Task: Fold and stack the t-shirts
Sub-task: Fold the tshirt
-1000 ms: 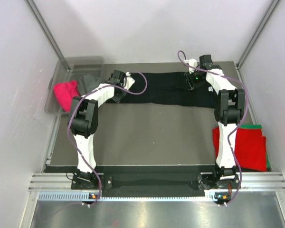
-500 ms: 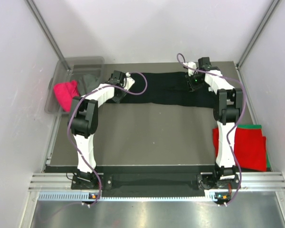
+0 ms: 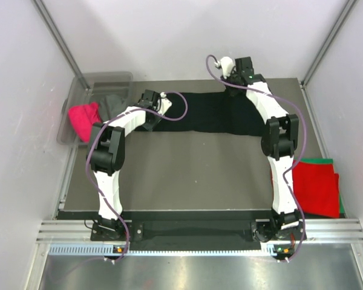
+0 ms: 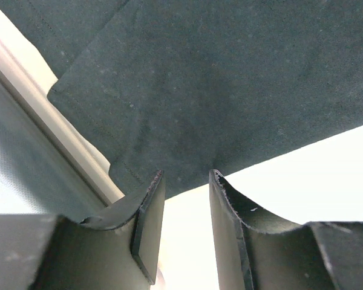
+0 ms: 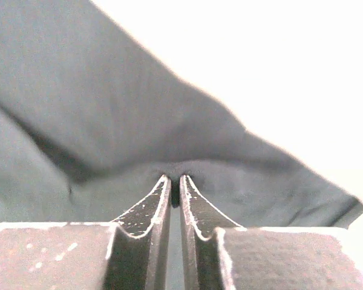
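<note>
Right hand moved farther back, pinching black shirt; left hand half open at its edge.

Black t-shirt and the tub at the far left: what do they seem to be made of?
The black t-shirt: soft matte knit cloth, probably cotton jersey. It puckers into folds where the right claw pinches it, and a stitched hem shows in the left wrist view. The tub: translucent greyish plastic, likely rigid. The background shows dimly through its straight walls.
</note>
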